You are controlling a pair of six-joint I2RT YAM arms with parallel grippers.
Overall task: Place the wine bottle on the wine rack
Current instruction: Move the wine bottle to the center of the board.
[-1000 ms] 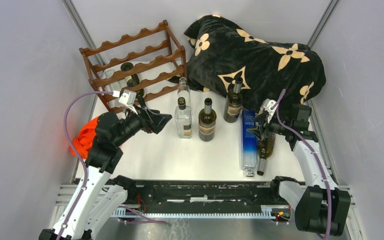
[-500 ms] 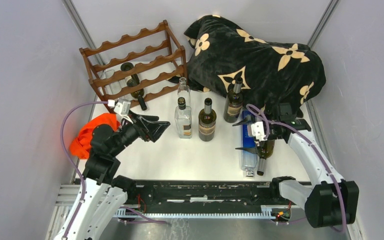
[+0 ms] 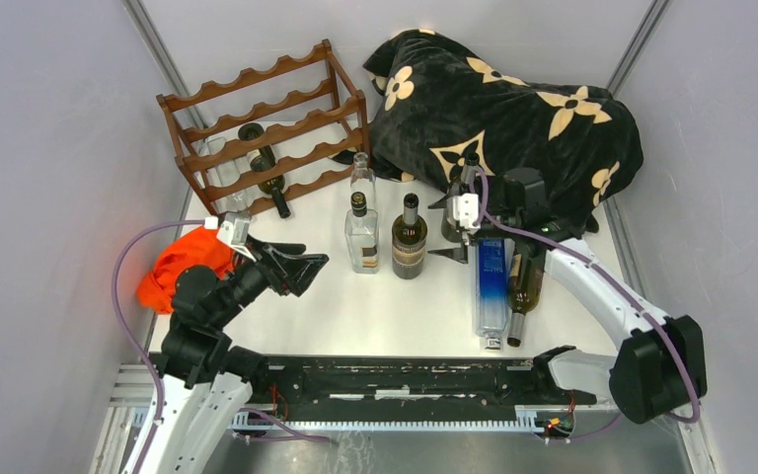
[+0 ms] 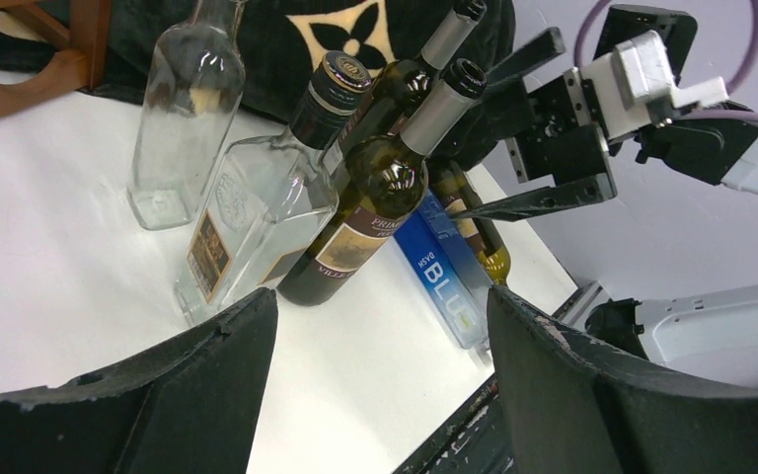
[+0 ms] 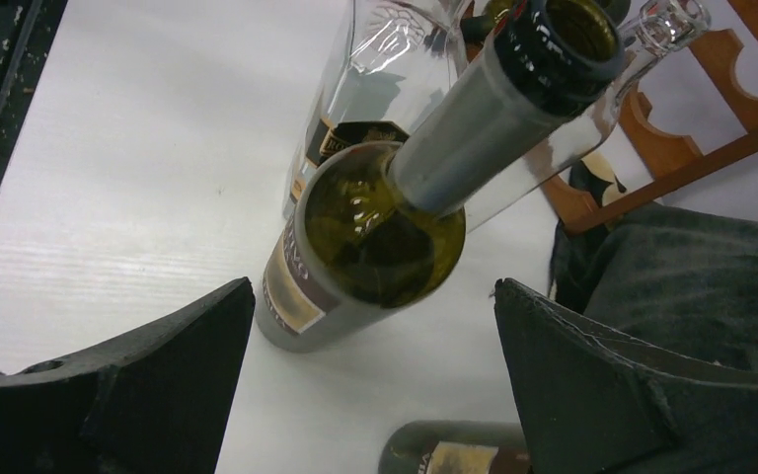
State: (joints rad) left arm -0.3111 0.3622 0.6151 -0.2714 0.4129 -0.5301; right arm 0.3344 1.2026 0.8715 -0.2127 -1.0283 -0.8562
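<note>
A dark green wine bottle (image 3: 410, 240) with a cream label stands upright near the middle of the table (image 3: 355, 306), with a square clear bottle (image 3: 361, 237) just beside it toward the left edge. The right gripper (image 3: 447, 229) hangs just beside it on the other side, jaws spread wide, holding nothing. The left gripper (image 3: 303, 259) hovers nearer the left edge, open and empty. The wine rack (image 3: 266, 123) sits in the far left corner. A good grasp probably means straddling the bottle squarely before closing, without knocking its neighbours

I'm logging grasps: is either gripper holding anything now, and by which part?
Nothing is held. Both the left gripper and the right gripper stand open; the right one faces an upright dark green glass wine bottle without touching it.
</note>
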